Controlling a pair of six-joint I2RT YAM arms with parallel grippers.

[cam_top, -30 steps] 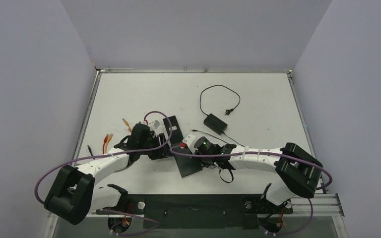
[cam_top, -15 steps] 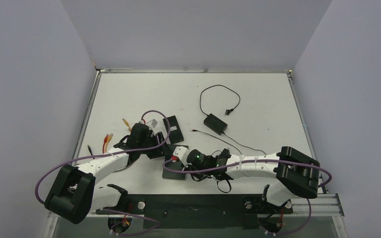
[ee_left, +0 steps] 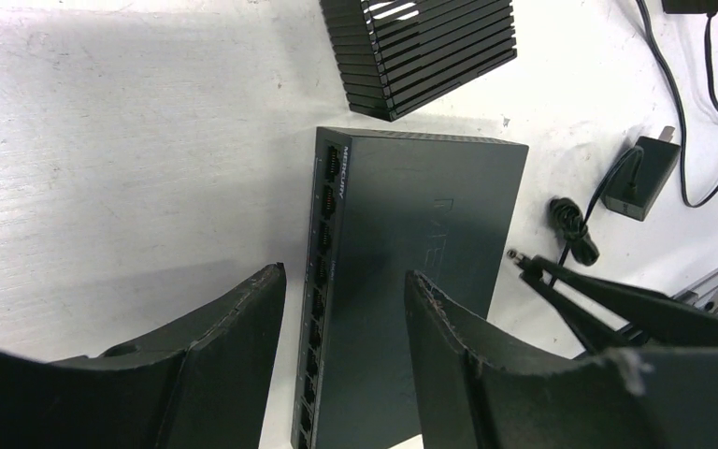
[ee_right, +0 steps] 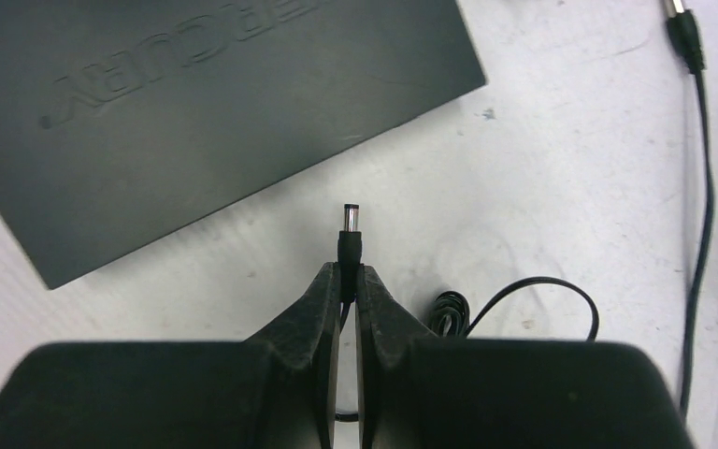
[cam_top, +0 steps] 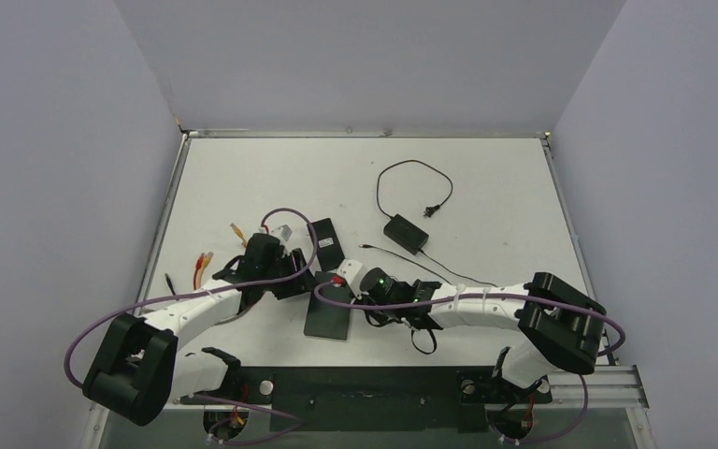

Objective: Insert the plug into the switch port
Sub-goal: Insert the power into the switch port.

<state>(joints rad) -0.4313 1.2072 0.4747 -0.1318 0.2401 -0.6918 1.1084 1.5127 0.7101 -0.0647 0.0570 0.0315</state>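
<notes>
The switch [cam_top: 329, 318] is a flat black box lying near the front middle of the table. In the left wrist view the switch [ee_left: 421, 271] shows a row of ports [ee_left: 322, 271] along its left side. My left gripper [ee_left: 346, 290] is open and empty, hovering over the port edge; it shows in the top view too [cam_top: 292, 279]. My right gripper [ee_right: 348, 276] is shut on a black barrel plug [ee_right: 349, 229], whose tip sticks out just off the switch's edge [ee_right: 196, 112]. The plug also shows in the left wrist view [ee_left: 516, 254], to the right of the switch.
A ribbed black box [cam_top: 325, 241] lies just behind the switch. A power adapter [cam_top: 406, 233] with a looped cable [cam_top: 414, 182] sits at mid-right. Orange and yellow cable ends [cam_top: 204, 267] lie at the left. A second barrel plug [ee_right: 678, 19] and its cable lie behind my right gripper.
The switch has slid left and turned from its earlier tilted spot. My right gripper swung left and nearer with the plug, then came back a little. The left arm barely moved.
</notes>
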